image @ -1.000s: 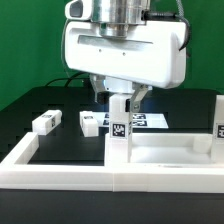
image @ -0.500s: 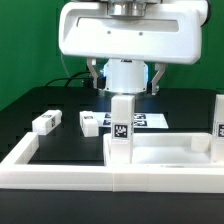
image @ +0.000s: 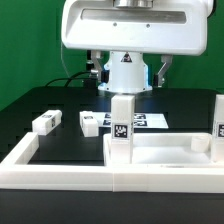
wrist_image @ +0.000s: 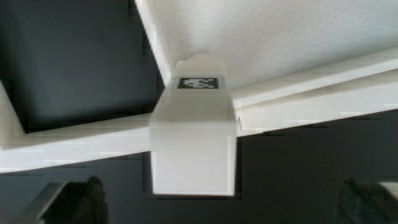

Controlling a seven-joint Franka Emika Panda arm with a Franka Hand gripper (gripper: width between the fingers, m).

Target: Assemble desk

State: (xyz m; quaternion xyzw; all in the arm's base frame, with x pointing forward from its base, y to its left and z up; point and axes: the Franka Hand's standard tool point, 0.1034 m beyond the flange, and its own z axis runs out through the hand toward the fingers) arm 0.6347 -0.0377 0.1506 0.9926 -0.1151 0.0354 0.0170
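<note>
Showing, in the exterior view, roughly half the desk done: near leg and right-hand leg upright on the white, hollowed tabletop; outer loose leg and inner loose leg lying apart, unfitted. Hovering above, gripper with fingers apart, empty. Looking down, in the wrist view, on the near leg at a tabletop corner, fingertips clear of it.

Bright, even light from above fills the exterior view, leaving the white gripper body nearly featureless, the black table matt, and only a soft grey shade on one face of the leg directly under the jaws. The wrist view is dimmer and greyer. In it that leg, between the jaws, is slightly soft, and the fingers to either side are reduced to dark, unfocused smudges.
</note>
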